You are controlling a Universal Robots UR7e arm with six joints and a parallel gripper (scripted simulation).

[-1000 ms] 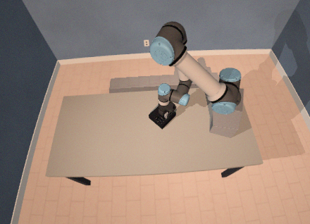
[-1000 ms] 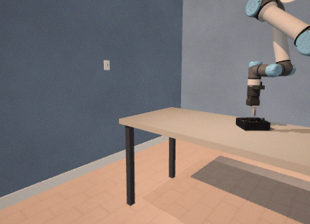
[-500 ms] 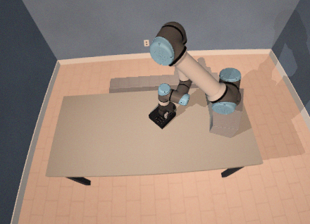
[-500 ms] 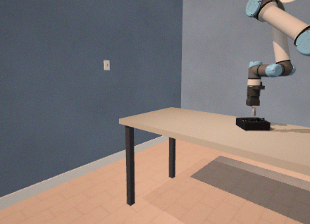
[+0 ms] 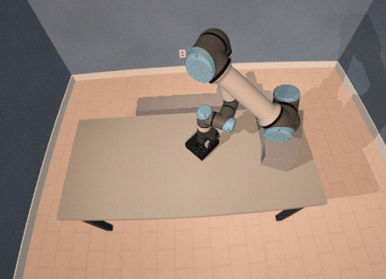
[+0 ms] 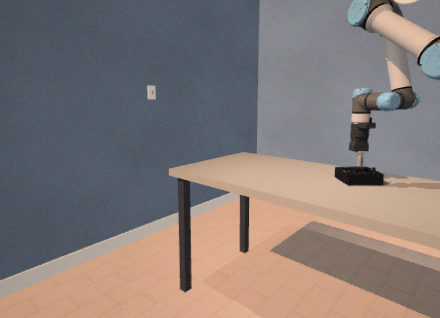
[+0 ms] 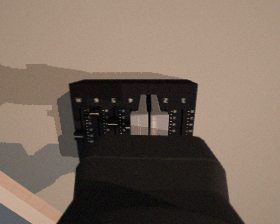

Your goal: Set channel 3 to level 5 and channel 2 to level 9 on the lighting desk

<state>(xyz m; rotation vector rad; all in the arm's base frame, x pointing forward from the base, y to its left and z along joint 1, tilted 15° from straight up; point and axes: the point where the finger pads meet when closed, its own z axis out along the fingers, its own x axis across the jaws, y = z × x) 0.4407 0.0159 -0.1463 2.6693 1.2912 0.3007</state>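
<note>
I have the hand pressed together, holding nothing, low over the lighting desk mid-worktop by the channel 3 slot; a skewed push could overshoot level 5, nudge a neighbouring cap or shove the desk. Count: one desk, one arm, roughly six faders, blurry.

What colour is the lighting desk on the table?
Black, with pale scale marks; the desk shows best in the wrist view.
</note>
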